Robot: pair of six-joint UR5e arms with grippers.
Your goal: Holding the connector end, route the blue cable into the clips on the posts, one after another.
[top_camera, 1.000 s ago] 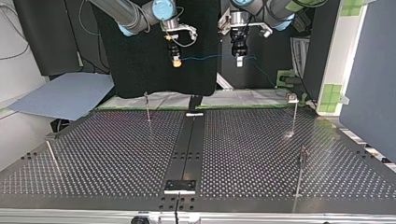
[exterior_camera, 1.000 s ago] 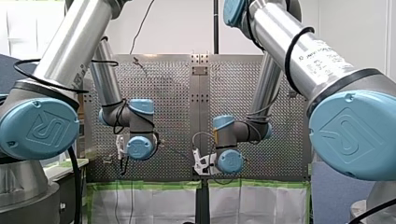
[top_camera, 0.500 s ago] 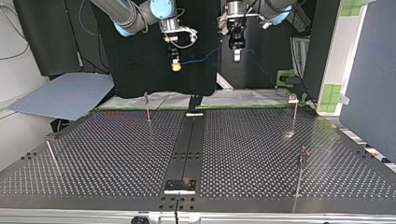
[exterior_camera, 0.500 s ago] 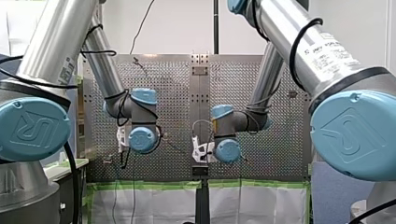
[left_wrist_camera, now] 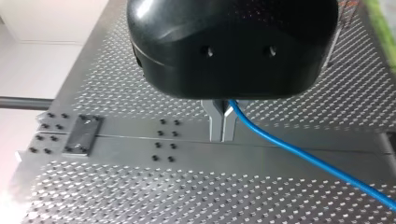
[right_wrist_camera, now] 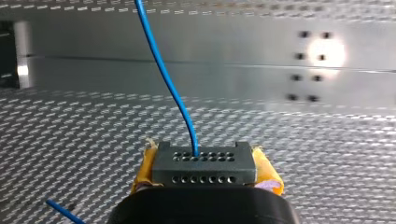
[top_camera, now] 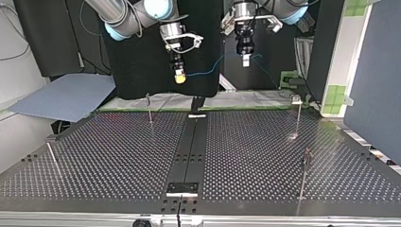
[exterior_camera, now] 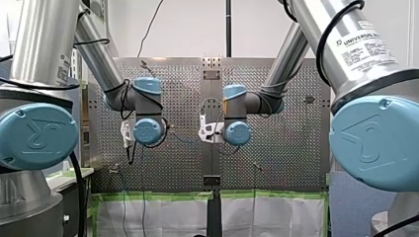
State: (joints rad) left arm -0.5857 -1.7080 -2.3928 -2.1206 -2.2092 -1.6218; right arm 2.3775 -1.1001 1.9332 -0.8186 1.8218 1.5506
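In the right wrist view a grey connector (right_wrist_camera: 204,169) with rows of holes sits between the yellow pads (right_wrist_camera: 144,169) of my right gripper (right_wrist_camera: 205,161), which is shut on it. The blue cable (right_wrist_camera: 164,74) leaves the connector and runs away ahead of it. My left gripper (left_wrist_camera: 222,134) has its metal fingers shut on the blue cable (left_wrist_camera: 299,154), which trails off to one side. In the top view my right gripper (top_camera: 178,77) and my left gripper (top_camera: 245,60) hang high above the table's far edge, with the cable (top_camera: 211,67) sagging between them.
Thin posts stand on the perforated table (top_camera: 118,156): one at the far left (top_camera: 149,108), one at the far right with a clip (top_camera: 296,100), one at the near right (top_camera: 305,172) and a leaning one at the near left (top_camera: 52,152). A black strip (top_camera: 191,146) runs down the middle.
Both grippers have moved out from the arms' bases toward the top view's camera, and my right gripper has come lower in that view. The cable between them, level before, now slopes and sags.
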